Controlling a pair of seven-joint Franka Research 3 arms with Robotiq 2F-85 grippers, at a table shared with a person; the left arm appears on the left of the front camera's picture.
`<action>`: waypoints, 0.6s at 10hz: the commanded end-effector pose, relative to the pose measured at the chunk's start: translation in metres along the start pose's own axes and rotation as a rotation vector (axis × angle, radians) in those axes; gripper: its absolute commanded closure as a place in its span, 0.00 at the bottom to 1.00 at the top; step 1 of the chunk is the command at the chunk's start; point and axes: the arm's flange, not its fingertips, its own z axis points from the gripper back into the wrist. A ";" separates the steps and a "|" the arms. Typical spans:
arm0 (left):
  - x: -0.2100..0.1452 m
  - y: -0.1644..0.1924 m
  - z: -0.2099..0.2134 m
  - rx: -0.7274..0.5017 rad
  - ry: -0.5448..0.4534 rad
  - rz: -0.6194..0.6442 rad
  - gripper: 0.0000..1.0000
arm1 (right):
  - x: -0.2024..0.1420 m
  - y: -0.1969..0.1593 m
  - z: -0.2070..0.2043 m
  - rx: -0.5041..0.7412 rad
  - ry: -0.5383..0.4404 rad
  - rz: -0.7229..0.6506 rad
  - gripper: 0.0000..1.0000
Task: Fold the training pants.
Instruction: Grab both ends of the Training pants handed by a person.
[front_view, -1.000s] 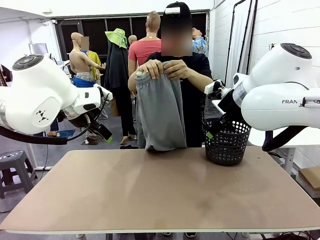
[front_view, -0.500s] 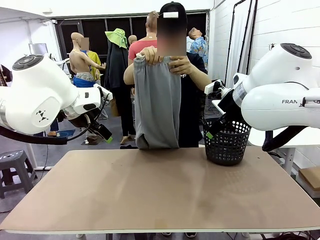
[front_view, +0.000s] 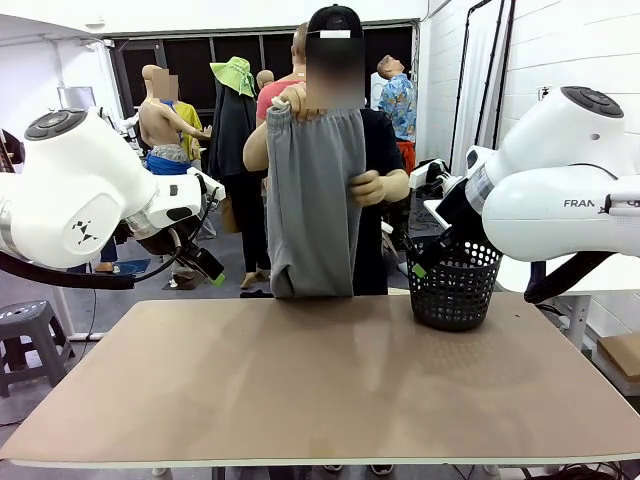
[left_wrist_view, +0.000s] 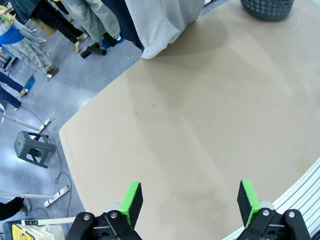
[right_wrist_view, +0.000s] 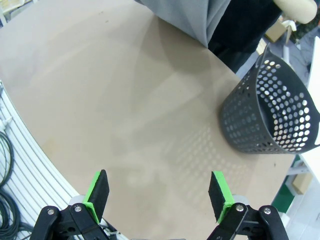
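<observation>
The light grey training pants (front_view: 312, 205) hang in the air at the far side of the table, held up by the person. One hand (front_view: 290, 101) grips the gathered waistband; the other hand (front_view: 368, 187) holds the right edge lower down. Their lower end (left_wrist_view: 157, 25) hangs at the far table edge, also visible as grey cloth (right_wrist_view: 192, 15) in the right wrist view. My left gripper (front_view: 205, 268) hovers at the left, open and holding nothing; its fingers (left_wrist_view: 131, 202) stand wide over bare tabletop. My right gripper (front_view: 425, 262) hovers by the basket, open, green pads (right_wrist_view: 219, 194) apart.
A black mesh basket (front_view: 452, 285) stands on the brown table (front_view: 320, 390) at the far right. A grey stool (front_view: 28, 330) stands on the floor at left. Mannequins stand behind the person.
The person raised the pants higher. One hand slid from the waistband down to the pants' right edge. Both arms stayed still.
</observation>
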 end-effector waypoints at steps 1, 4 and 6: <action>0.000 0.000 -0.001 -0.002 0.001 -0.008 0.00 | 0.001 0.000 -0.001 0.003 -0.005 -0.002 0.00; 0.000 0.000 -0.001 -0.002 0.001 -0.008 0.00 | 0.001 0.000 -0.001 0.003 -0.005 -0.002 0.00; 0.000 0.000 -0.001 -0.002 0.001 -0.008 0.00 | 0.001 0.000 -0.001 0.003 -0.005 -0.002 0.00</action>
